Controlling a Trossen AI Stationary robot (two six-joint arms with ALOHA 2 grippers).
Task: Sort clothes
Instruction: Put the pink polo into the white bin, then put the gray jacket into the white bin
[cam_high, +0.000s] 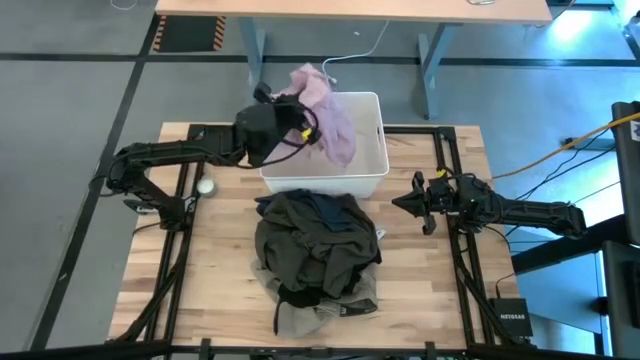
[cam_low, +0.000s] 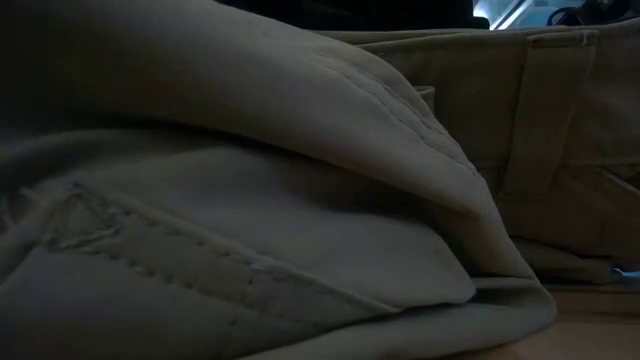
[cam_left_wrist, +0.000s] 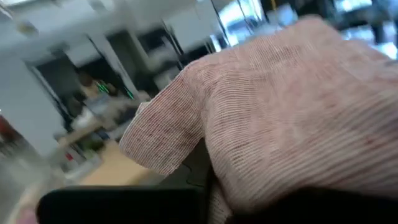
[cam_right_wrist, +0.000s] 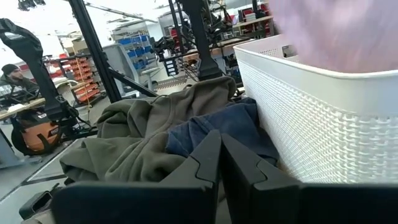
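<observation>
My left gripper holds a pale pink shirt up over the far left part of the white plastic bin. The shirt fills much of the left wrist view and partly hides the fingers. A pile of dark olive and black pieces lies on the table in front of the bin, with a blue piece in it. Khaki-tan trousers lie under the pile's near edge and fill the low view. My right gripper is shut and empty, to the right of the pile. My left gripper is shut on the pink shirt, coming level from the table's left. The cloth bunches over the fingers and hides the place of contact. The shirt's bulk hangs slack below and beside the gripper, down into the bin.
The wooden table has black rails along its left and right sides. A small round silver object lies near the left arm's base. A desk stands beyond the far edge. A person sits far off in the right wrist view.
</observation>
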